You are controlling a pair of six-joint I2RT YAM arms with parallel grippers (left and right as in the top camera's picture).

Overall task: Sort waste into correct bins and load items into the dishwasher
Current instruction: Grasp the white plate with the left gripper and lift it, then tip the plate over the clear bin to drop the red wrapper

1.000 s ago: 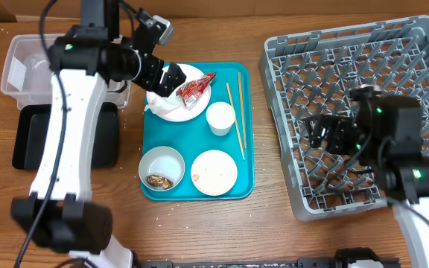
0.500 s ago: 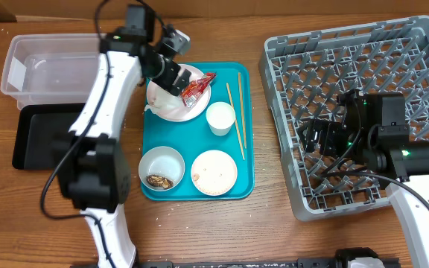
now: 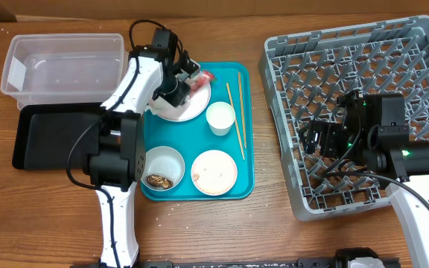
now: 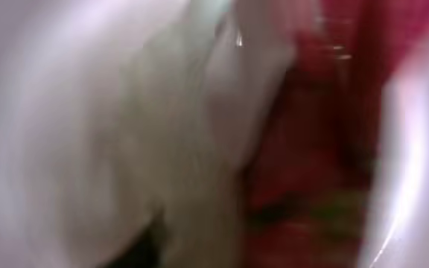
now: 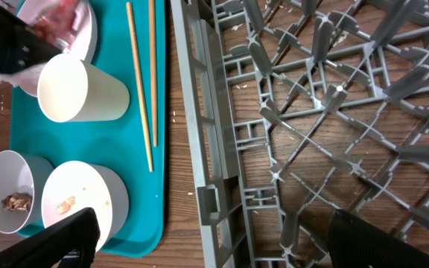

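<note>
One white round dinner plate point(image 3: 192, 110), one small white cup point(image 3: 220, 117), two small round white bowls point(image 3: 167, 159). Your left claw point(image 3: 182, 83), grip unreadable, covers the plate's red shiny snack wrapper point(image 3: 205, 76), axis hidden, tip peeking right; your right claw point(image 5: 226, 242) gapes.

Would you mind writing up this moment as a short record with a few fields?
left gripper: low over the plate, next to the red wrapper; grip unclear, wrist view blurred
right gripper: open, holding nothing, above the dish rack
teal tray: carries plate, cup, chopsticks, left bowl, right bowl
food: brown lump in left bowl, crumbs in right bowl
bins: clear tub and black tray, left of the teal tray
</note>
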